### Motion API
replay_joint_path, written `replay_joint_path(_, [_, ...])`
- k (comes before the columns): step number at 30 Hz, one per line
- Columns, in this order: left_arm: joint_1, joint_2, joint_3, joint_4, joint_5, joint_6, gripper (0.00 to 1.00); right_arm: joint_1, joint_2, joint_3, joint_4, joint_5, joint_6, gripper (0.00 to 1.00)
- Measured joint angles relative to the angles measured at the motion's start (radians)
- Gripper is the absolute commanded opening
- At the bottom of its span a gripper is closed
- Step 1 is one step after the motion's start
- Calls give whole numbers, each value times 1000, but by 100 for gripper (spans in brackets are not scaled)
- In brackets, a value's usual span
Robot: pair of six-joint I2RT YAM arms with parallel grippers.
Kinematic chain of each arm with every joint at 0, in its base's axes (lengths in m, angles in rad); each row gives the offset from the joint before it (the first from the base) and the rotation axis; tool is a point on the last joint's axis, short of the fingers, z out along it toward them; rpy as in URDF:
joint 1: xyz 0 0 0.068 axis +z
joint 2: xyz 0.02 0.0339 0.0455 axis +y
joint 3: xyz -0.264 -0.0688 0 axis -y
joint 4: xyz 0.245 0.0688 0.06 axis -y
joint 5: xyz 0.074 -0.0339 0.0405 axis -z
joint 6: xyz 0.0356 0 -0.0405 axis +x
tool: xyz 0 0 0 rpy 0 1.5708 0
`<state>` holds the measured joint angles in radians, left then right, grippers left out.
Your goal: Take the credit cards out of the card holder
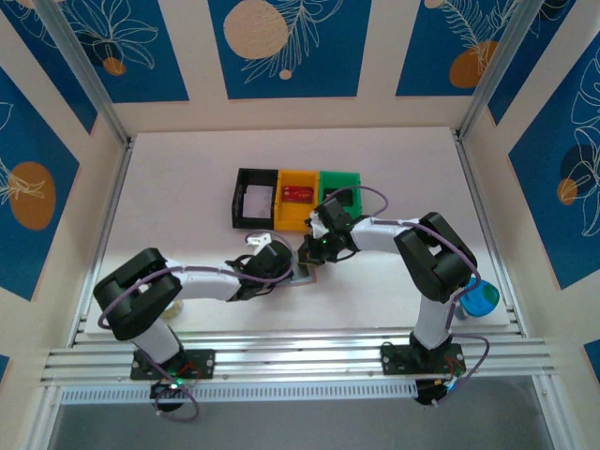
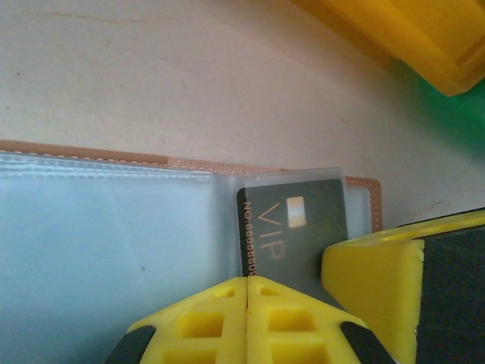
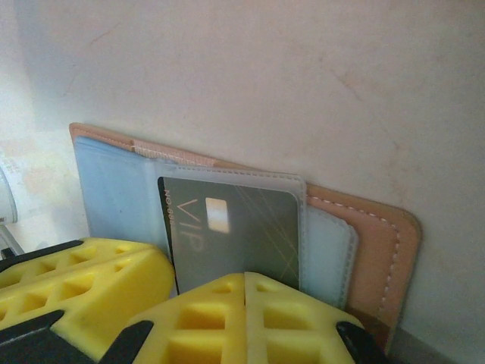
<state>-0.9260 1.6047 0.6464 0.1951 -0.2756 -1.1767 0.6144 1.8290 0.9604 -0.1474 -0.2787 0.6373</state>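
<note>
Three bins point(image 1: 295, 222), one card holder point(image 3: 379, 250), one dark VIP card point(image 3: 242, 235), perhaps one red card point(image 1: 298, 194)

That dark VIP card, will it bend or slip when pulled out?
Probably stiff: the VIP card lies flat, edges straight. Likely slick: its face shows glare. The clear pocket hugs it, so the card holder may drag along.

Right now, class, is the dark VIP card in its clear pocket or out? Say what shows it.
In: the clear pocket overlaps the VIP card on the card holder; the card's lower edge is hidden.
</note>
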Motion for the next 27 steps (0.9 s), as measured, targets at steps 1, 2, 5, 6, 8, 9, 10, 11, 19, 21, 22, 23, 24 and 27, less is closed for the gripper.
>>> replay_joint_path(1, [0, -8, -3, 1, -2, 0, 0, 0, 0, 0, 2, -3, 0, 0])
replay_joint_path(2, [0, -15, -6, 2, -4, 0, 0, 0, 0, 0, 2, -6, 0, 0])
replay_joint_path(5, [0, -45, -13, 3, -14, 7, 0, -10, 0, -8, 13, -18, 0, 0])
replay_joint_path(6, [0, -56, -16, 5, -17, 8, 0, -14, 0, -13, 19, -23, 0, 0])
replay_joint_path(8, [0, -73, -23, 6, -20, 8, 0, -18, -2, -20, 30, -32, 1, 0])
replay_joint_path(9, [0, -78, -26, 6, -21, 8, 0, -19, -2, -23, 32, -36, 0, 0])
replay_joint_path(10, [0, -84, -28, 6, -22, 8, 0, -20, -4, -26, 35, -40, 0, 0])
replay_joint_path(11, [0, -86, -31, 6, -22, 8, 0, -21, -5, -27, 35, -42, 1, 0])
replay_joint_path(19, [0, -75, -23, 1, -5, 26, 0, -31, -74, -82, 50, -25, 0, 0])
replay_joint_path(21, [0, -57, -11, 1, 6, 26, 2, -41, -93, -92, 55, -24, 0, 0])
replay_joint_path(22, [0, -51, -8, 0, 10, 26, 2, -45, -98, -93, 57, -24, 0, 0])
replay_joint_path(23, [0, -45, -2, -2, 13, 26, 2, -47, -101, -95, 59, -24, 0, 0])
replay_joint_path(24, [0, -39, 3, -2, 18, 26, 3, -48, -103, -98, 61, -23, 0, 0])
replay_joint_path(27, [0, -25, 18, -2, 24, 26, 4, -51, -103, -99, 57, -19, 0, 0])
